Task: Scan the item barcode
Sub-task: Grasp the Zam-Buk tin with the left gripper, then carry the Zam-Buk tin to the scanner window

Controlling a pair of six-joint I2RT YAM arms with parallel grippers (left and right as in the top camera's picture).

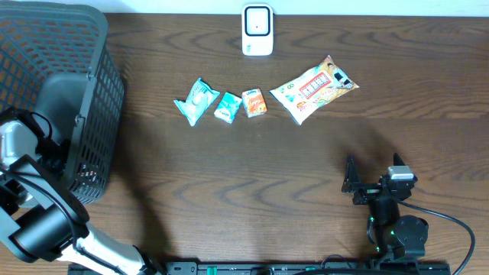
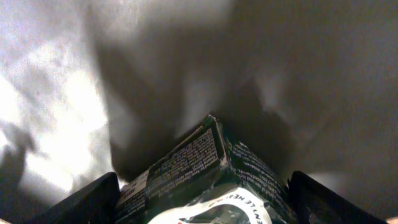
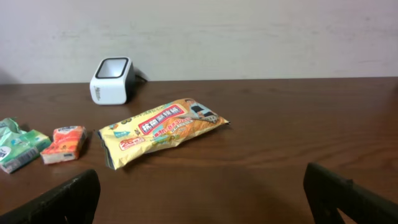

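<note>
Dark brown wood grain is running across the table (image 1: 229,176) seen from overhead, with a pale strip showing along its far edge. A black mesh basket (image 1: 92,69) is standing at the left end, and the left arm (image 1: 34,221) is reaching down into it. A white scanner (image 1: 257,30) is sitting at the far edge. Three small packets (image 1: 227,106) and a larger yellow bag (image 1: 313,89) are lying in a row in front of it. The right gripper (image 1: 373,179) is hovering near the front edge, jaws apart.

From the left wrist, the left gripper (image 2: 202,199) is hanging over a grey, shadowed surface. A dark printed package (image 2: 199,155) is lying between its fingers (image 2: 93,199); they are clamping it.

From the right wrist, the right gripper's fingers are standing wide apart over the wood, facing the yellow bag, the scanner and a plain beige wall (image 3: 249,37).
</note>
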